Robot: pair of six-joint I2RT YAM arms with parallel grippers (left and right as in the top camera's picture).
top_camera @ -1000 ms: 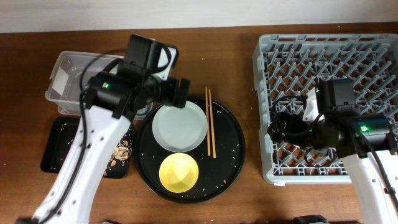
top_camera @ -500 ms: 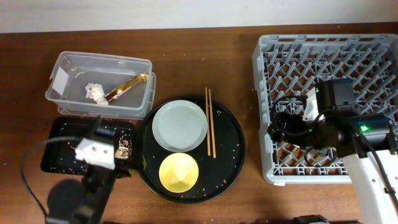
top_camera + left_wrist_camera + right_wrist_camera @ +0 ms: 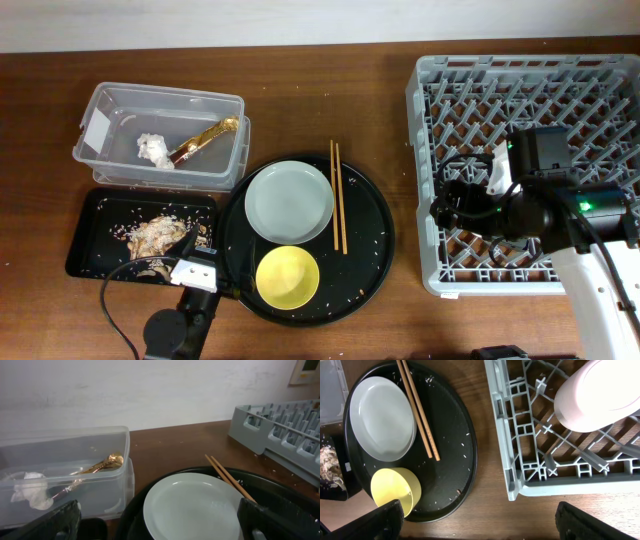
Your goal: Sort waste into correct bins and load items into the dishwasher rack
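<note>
The clear box (image 3: 165,92) holds the white tissue (image 3: 152,148) and the gold wrapper (image 3: 205,138). The black rectangular tray (image 3: 85,250) holds the food scraps (image 3: 158,235). The grey-green plate (image 3: 290,200), the yellow bowl (image 3: 288,277) and two chopsticks (image 3: 337,195) lie on the round black tray. My left gripper (image 3: 160,525) is open and empty, low at the table's front, facing the plate (image 3: 195,505). My right gripper (image 3: 487,522) is open and empty above the left edge of the rack (image 3: 520,75). A pink cup (image 3: 597,395) sits in the rack. The blue cup is out of view.
The large round black tray (image 3: 375,240) is strewn with rice grains and sits between the bins and the rack. The left arm's gripper end (image 3: 190,275) overlaps its front left rim. Bare wooden table lies between the round tray and the rack.
The left arm has swung away from the clear box and down to the table's front edge, uncovering the box and the black tray with scraps. The right arm has not moved.
</note>
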